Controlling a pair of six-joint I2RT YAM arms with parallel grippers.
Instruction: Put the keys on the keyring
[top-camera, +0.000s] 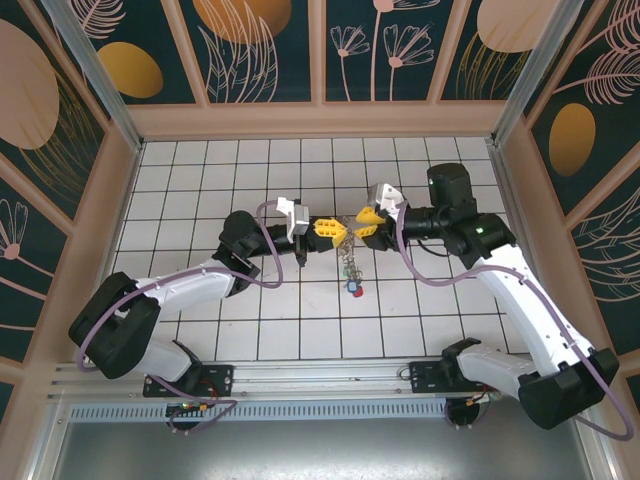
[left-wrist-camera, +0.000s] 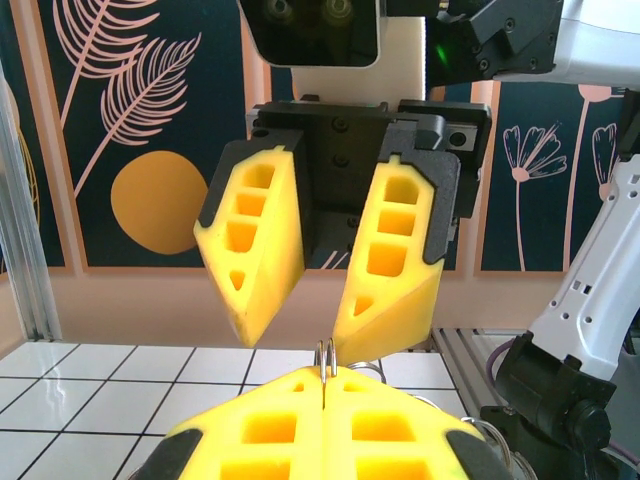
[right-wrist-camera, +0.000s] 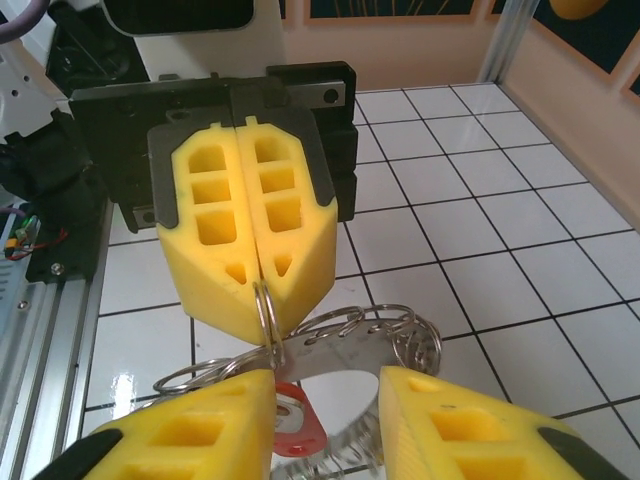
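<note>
Hanging between the two grippers over the middle of the bench, the grey metallic chain-textured keyring (top-camera: 346, 252) drops edge-on as a thin strand. The small silver metal keys (top-camera: 350, 272) are bunched low on it. Tiny red and blue plastic tags (top-camera: 355, 288) sit at the very bottom, well above the tiles.

From the right wrist, the bunch reads as several thin, shiny round wire loops (right-wrist-camera: 400, 330) overlapping a flat strip of polished metal. A glossy red plastic tag with a rounded hole (right-wrist-camera: 297, 428) lies below them.

The left gripper (right-wrist-camera: 262, 290) has its yellow wedge-shaped foam jaws pressed flat together. They pinch a thin double-wire metal loop (right-wrist-camera: 266, 312) at the top of the bunch, and whether that loop belongs to the keyring itself I cannot tell.

The right gripper (right-wrist-camera: 325, 385) faces it tip to tip with its matching yellow jaws partly open. The loops and the red tag lie in the gap, and nothing is visibly clamped. Each foam jaw is moulded with square and triangular hollows and backed by black plastic.

The white tiled bench with dark grid lines (top-camera: 200, 180) is glossy. It sits inside pale wooden frames holding dark teal wall panels with gold ovals and leaf drawings (top-camera: 130, 60). A ribbed aluminium rail (top-camera: 320, 375) runs along its near edge and carries both arm bases.
</note>
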